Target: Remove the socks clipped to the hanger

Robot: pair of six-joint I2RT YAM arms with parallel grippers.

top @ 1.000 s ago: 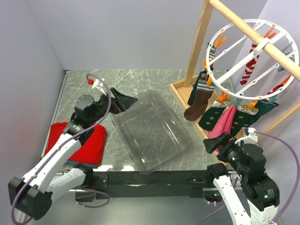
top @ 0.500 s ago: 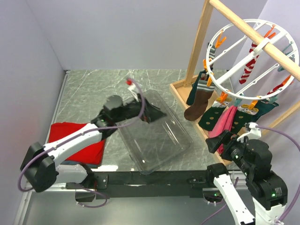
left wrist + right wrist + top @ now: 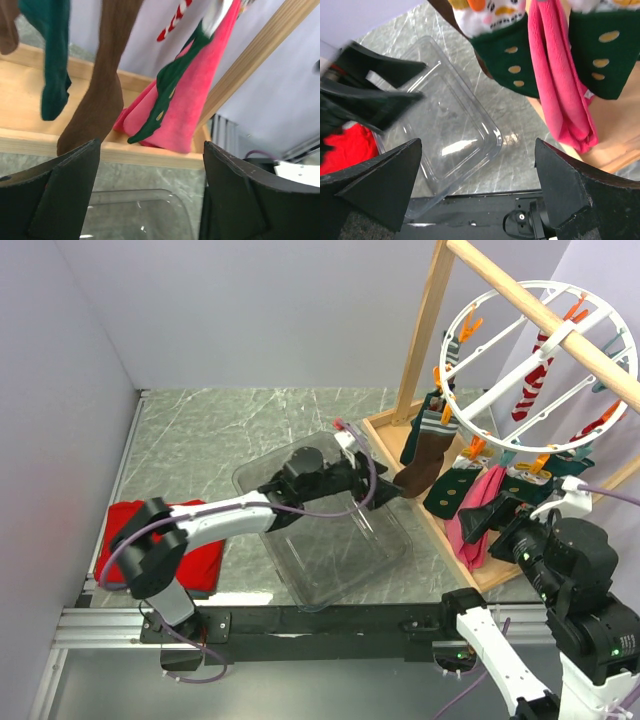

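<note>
Just ahead of the left tool, a bit up & to its left in the wrist view, hangs the brown sock with the grey-striped cuff. Its long axis is vertical: cuff up at a peg on the hanger, toe down over the wooden base board. The left tool is spread wide w/ nothing betw. its fingers, and the toe sits over the left finger, not inside the gap yet.

From the top view the left arm lies stretched across the clear plastic tray w/ its tip right by that toe. Can't tell if they touch. So the left arm is the nearer one for this sock.

The right tool is also spread & empty. It sits just in front of the pink sock and the dotted green socks.

Judgement: the left tool needs a small shift left/up to bracket the brown foot, then a pinch and a pull down along the sock's axis to pop the peg.

Room is tight. The pink sock hangs just right of the target and the frame's slanted wooden post is behind it. A wide close could snag a neighbour.

Below, the tray sits on the grey marbled counter, prob. the drop spot. A red cloth lies well apart to the left.
</note>
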